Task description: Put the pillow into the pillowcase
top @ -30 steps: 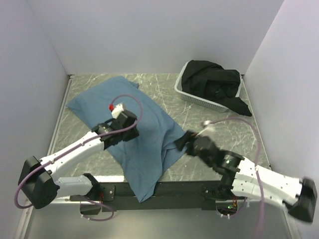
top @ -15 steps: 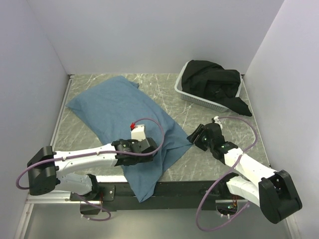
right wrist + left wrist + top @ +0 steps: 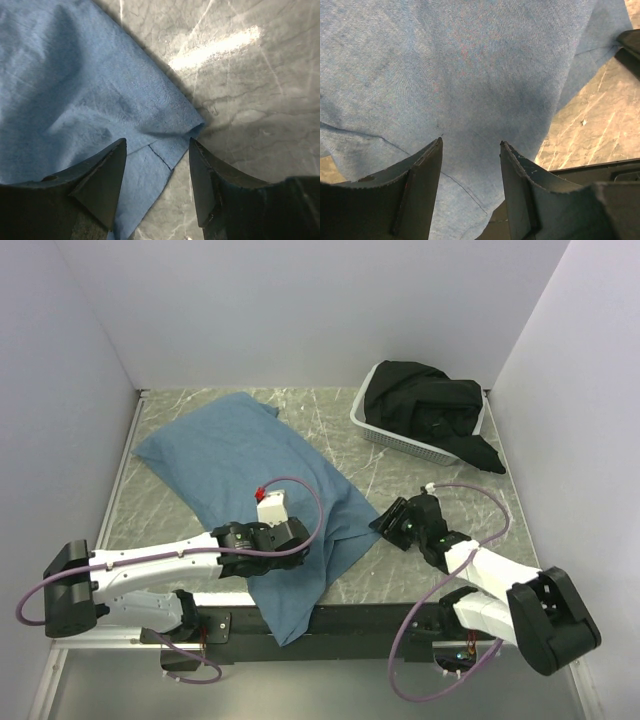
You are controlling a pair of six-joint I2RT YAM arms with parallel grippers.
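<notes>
Top external view: a wrinkled blue pillowcase (image 3: 240,455) lies slantwise on a marble bench (image 3: 450,490), its near end drooping over the bench edge. No pillow shows; the pillowcase's plump far end may hide it. Left fingers (image 3: 298,536) are poised over its near half, spread and gripping nothing. Right fingers (image 3: 383,521), also spread and empty, straddle its near right corner. Risk: a pinch catching both layers would seal the opening, and a tug could drag the pillowcase off.

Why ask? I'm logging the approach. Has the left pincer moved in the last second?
Yes. In the top view the left pincer moved toward the near edge of the table and rightward, over the pillowcase.
</notes>
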